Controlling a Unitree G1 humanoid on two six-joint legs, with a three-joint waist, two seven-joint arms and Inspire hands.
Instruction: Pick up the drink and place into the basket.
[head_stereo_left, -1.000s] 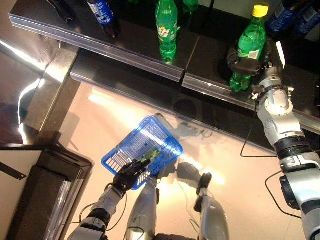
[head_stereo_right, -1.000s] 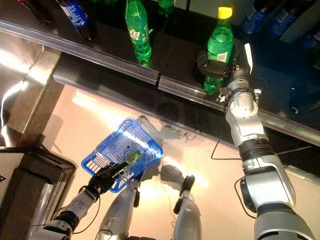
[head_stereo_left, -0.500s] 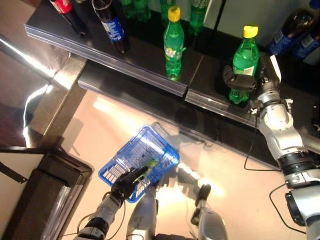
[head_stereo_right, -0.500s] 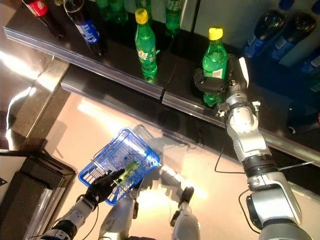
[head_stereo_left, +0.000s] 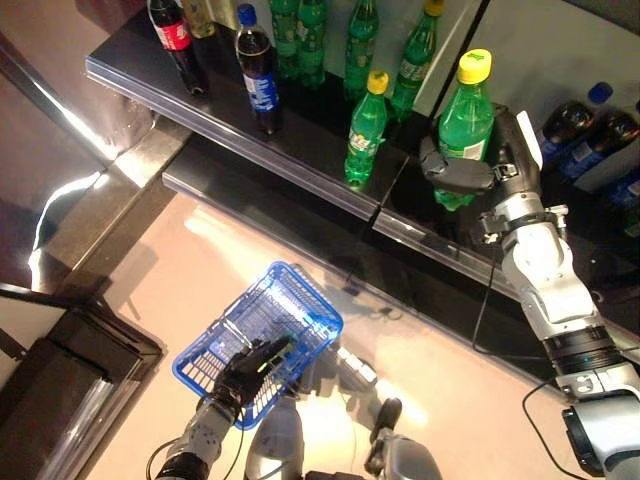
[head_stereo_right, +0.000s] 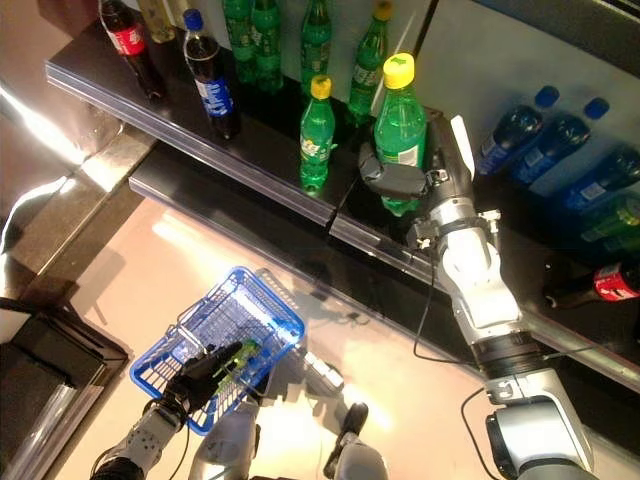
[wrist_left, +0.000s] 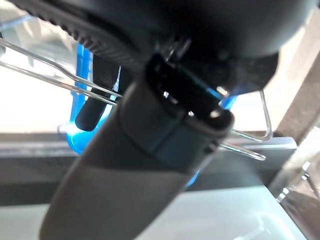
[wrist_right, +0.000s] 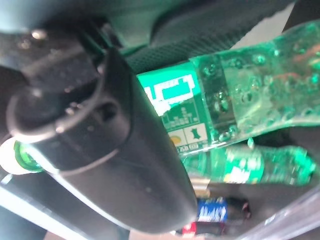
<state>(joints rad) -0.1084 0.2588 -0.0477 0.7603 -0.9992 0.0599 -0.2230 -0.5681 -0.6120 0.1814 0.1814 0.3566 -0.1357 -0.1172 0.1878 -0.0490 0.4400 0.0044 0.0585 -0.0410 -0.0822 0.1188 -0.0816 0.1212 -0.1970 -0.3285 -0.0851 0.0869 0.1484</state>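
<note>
A green drink bottle (head_stereo_left: 464, 125) with a yellow cap stands upright in my right hand (head_stereo_left: 462, 177), which is shut round its lower body, just above the dark shelf (head_stereo_left: 300, 172). The right wrist view shows the bottle's label and bubbly body (wrist_right: 240, 95) past the thumb (wrist_right: 115, 150). Low over the floor at the lower left hangs a blue wire basket (head_stereo_left: 318, 305), tilted. My left hand (head_stereo_left: 250, 365) is curled round its wire handle (wrist_left: 50, 75).
More bottles stand on the shelf: a green one with a yellow cap (head_stereo_left: 366, 125), two cola bottles (head_stereo_left: 258, 85), several green ones at the back (head_stereo_left: 300, 35), blue ones at the right (head_stereo_right: 520, 125). A dark cabinet (head_stereo_left: 60, 390) fills the lower left.
The camera has tilted up, showing more of the shelf. My right hand has raised the green bottle relative to the neighbouring bottle. The left hand still holds the basket.
</note>
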